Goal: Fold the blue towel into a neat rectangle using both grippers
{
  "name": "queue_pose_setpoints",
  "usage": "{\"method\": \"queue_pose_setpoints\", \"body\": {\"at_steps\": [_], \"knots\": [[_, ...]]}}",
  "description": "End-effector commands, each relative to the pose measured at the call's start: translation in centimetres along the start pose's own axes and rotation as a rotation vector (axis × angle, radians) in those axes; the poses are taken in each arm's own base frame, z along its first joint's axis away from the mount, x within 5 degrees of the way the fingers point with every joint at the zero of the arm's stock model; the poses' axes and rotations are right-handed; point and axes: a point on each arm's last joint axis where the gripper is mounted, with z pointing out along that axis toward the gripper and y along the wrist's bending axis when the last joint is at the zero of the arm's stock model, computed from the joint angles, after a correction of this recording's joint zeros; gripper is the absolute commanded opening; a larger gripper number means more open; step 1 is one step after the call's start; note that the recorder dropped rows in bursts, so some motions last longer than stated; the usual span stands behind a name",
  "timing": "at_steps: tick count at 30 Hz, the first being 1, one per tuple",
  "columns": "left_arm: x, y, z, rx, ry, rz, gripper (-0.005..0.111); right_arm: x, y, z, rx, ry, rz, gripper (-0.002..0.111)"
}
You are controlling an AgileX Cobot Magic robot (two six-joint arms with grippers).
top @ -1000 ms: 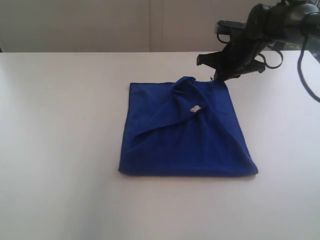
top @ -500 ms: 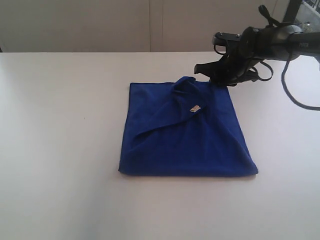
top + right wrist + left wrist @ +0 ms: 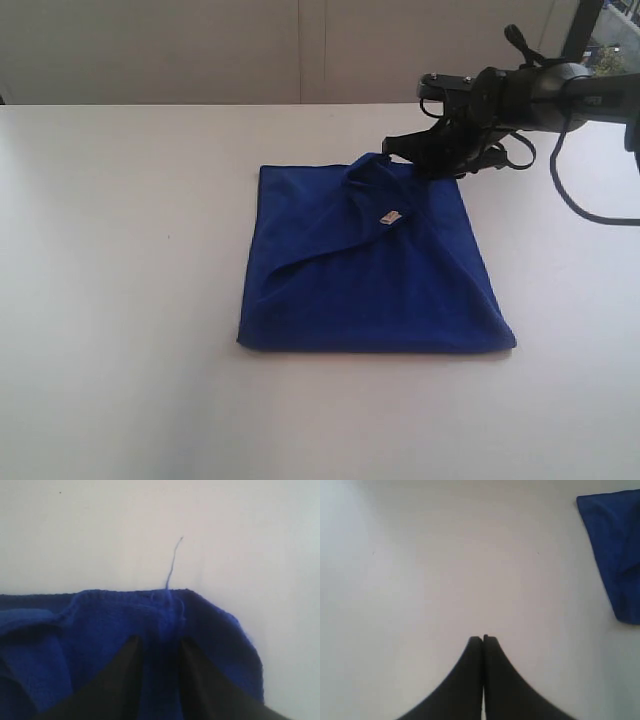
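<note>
1 blue towel [image 3: 370,275] — right tool [image 3: 157,642] parted at its corner

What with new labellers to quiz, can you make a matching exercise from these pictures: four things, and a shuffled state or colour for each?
Things:
1 left hand
2 right hand
3 towel
4 tag

States:
A open
B small, white
C shut
D blue, folded over

Pairs: 1-C, 2-A, 3-D, 4-B
</note>
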Motion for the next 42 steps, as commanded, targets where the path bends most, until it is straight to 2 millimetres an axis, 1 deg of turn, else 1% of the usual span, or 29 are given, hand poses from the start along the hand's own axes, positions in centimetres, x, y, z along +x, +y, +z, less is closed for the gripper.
{"method": "queue_pose_setpoints", "body": {"at_steps": [1,7,15,22,24,26,32,35,36,42], "knots": [[0.3,-0.1,0.0,0.009,0.006,-0.001,0.0,0.1,0.6,0.0,-0.009,-0.01,-0.018,0.025],[0.3,-0.1,0.0,0.009,0.006,-0.001,0.0,0.1,0.7,0.0,-0.009,-0.012,-0.036,0.024],[0.3,-0.1,0.0,0.009,0.006,-0.001,0.0,0.0,0.7,0.0,-0.005,-0.017,-0.045,0.001],[0.3,-0.1,0.0,0.009,0.006,-0.001,0.0,0.0,0.6,0.0,0.006,-0.015,-0.069,0.0],[0.3,-0.1,0.0,0.009,0.006,-0.001,0.0,-0.2,0.7,-0.5,0.004,-0.012,-0.07,0.0],[0.3,-0.1,0.0,0.009,0.006,-0.001,0.0,-0.6,0.9,-1.4,0.001,-0.014,-0.071,0.0],[0.3,-0.1,0.0,0.009,0.006,-0.001,0.0,-2.4,1.4,-5.9,0.02,-0.025,-0.13,0.0],[0.3,-0.1,0.0,0.009,0.006,-0.001,0.0,-2.6,1.6,-7.4,0.02,-0.005,-0.134,0.0],[0.3,-0.1,0.0,0.009,0.006,-0.001,0.0,-2.6,1.7,-7.6,0.021,0.003,-0.134,0.0],[0.3,-0.1,0.0,0.009,0.006,-0.001,0.0,-2.3,1.6,-7.4,0.023,0.032,-0.156,0.0]]}}
